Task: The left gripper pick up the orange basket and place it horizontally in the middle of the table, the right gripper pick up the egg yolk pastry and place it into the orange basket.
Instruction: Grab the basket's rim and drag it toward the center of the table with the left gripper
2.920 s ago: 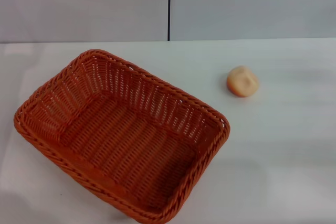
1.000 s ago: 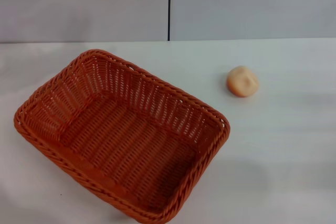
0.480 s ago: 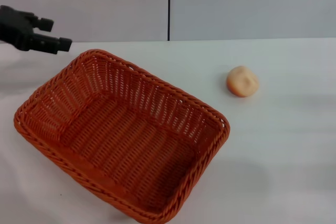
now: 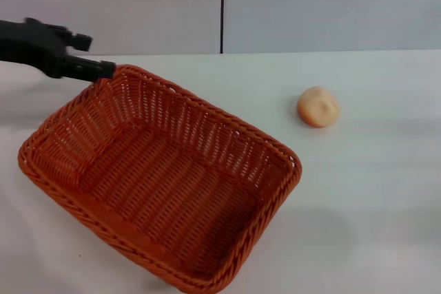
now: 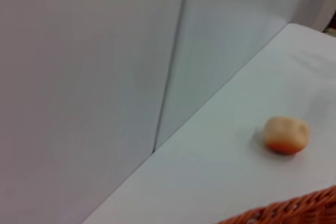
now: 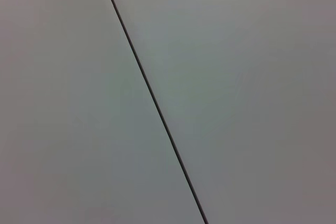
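The orange basket lies at an angle on the left half of the white table, with nothing inside it. My left gripper comes in from the left edge of the head view, just above the basket's far left corner, its black fingers open and holding nothing. The egg yolk pastry rests alone on the table to the right of the basket. The left wrist view shows the egg yolk pastry beyond a strip of the orange basket's rim. My right gripper is out of view.
A grey panelled wall with a dark vertical seam stands behind the table. The right wrist view shows only that wall and its seam. Bare white tabletop lies around the pastry and in front of it.
My left gripper has come into view from the upper left and moved right and down until its fingers reach the basket's far left corner. Basket and pastry have not moved.
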You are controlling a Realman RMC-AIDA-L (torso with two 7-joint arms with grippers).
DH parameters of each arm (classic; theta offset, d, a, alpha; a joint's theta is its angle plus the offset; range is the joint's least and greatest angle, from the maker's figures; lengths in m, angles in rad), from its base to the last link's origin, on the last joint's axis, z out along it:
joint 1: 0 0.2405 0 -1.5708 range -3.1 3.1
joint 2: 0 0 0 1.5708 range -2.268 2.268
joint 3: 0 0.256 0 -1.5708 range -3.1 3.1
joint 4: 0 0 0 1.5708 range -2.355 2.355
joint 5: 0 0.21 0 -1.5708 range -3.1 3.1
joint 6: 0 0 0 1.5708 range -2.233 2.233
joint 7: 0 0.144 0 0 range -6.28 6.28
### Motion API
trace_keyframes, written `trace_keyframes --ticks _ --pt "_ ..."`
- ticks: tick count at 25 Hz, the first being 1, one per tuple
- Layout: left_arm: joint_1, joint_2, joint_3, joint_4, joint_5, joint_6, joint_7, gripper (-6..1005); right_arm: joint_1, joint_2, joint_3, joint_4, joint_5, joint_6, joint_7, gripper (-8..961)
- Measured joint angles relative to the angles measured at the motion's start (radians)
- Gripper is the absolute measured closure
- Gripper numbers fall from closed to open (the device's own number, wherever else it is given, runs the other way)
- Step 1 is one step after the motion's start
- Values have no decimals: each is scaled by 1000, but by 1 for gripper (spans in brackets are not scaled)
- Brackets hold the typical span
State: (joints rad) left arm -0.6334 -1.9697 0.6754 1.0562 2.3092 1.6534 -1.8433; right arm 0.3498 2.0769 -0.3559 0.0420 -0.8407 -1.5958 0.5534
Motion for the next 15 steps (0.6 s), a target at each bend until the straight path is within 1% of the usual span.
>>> trace_keyframes --ticks 2,3,4,5,6,7,10,11,14,15 --pt "0 0 0 0 0 0 0 200 -1 0 0 0 0 1 0 479" --pt "-7 -23 1 0 -2 -13 19 200 -4 0 0 0 0 8 0 479" --pt "-14 -35 2 -1 -5 -20 30 201 -4 0 0 0 0 8 0 479" --pt "-18 -41 3 -2 -6 -24 37 201 -5 1 0 1 0 12 0 479" --pt "-18 -41 3 -2 -6 -24 37 202 -7 1 0 1 0 16 0 479" --pt "-34 -50 15 -13 -6 -33 48 202 -8 1 0 2 0 19 0 479" --pt "-58 -58 52 -39 -6 -54 53 210 -11 2 0 3 0 23 0 479" --pt "-66 -64 73 -46 -6 -70 54 217 -12 2 0 4 0 23 0 479" --pt "-72 -74 102 -49 -3 -96 56 239 -14 3 0 9 0 24 0 479" --pt "-72 -74 102 -49 -3 -96 56 246 -14 3 0 12 0 24 0 479"
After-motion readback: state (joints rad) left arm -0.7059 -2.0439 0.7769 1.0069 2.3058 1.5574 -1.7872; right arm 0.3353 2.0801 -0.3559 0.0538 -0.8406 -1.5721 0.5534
